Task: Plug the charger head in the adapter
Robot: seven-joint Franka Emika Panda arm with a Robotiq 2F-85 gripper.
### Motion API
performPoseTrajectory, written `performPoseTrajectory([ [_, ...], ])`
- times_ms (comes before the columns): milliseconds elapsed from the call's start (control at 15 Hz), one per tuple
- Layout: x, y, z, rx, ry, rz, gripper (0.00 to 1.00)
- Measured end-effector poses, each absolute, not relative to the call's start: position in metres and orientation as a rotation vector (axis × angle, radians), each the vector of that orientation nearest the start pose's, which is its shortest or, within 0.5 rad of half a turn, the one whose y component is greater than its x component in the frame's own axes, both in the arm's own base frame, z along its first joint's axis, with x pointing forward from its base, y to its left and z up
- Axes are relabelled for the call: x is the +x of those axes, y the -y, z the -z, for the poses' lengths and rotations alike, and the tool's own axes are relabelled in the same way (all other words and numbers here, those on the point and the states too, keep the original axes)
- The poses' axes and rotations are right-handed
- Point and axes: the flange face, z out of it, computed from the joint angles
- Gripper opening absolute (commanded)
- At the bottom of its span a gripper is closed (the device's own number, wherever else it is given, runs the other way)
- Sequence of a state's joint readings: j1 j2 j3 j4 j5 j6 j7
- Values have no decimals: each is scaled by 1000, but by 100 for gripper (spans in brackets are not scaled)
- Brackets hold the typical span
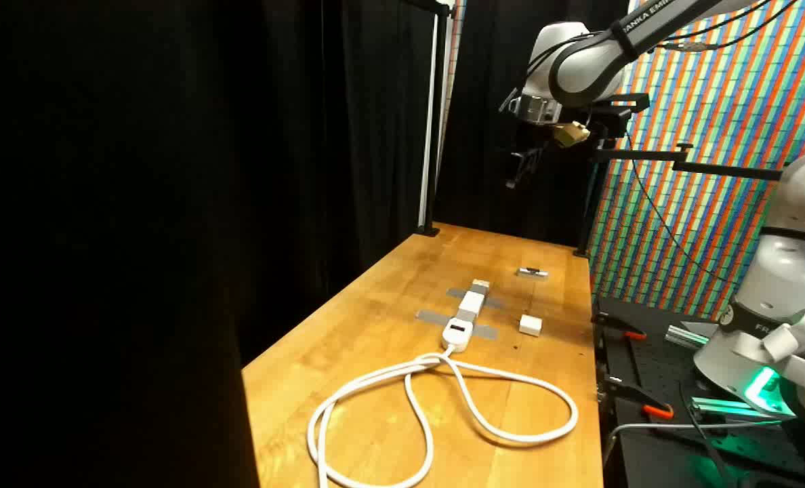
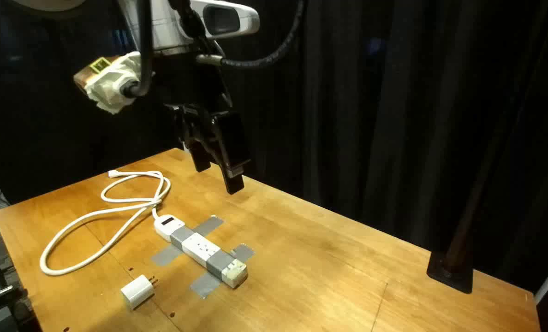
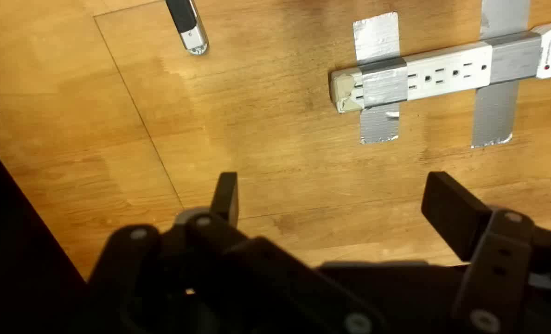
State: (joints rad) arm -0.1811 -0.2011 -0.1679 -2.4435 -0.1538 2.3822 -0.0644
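The gripper (image 3: 332,191) hangs spread and empty; the charger head (image 2: 137,292) lies below, toward the robot-side bench edge (image 1: 583,301), prongs (image 2: 153,281) facing the power strip (image 2: 199,248).

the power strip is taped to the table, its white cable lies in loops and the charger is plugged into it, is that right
Not quite: the charger is not plugged in. It lies on the table, apart from the power strip, as both exterior views show. The strip is taped down, and its white cable lies in loops.
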Motion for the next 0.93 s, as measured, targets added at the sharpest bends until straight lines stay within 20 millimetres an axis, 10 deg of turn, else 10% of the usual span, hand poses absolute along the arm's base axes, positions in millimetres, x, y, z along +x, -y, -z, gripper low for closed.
performPoseTrajectory([
  [667, 446, 165, -397, -3231, -292, 219, 100],
  [933, 440, 157, -370, -3241, -332, 97, 100],
])
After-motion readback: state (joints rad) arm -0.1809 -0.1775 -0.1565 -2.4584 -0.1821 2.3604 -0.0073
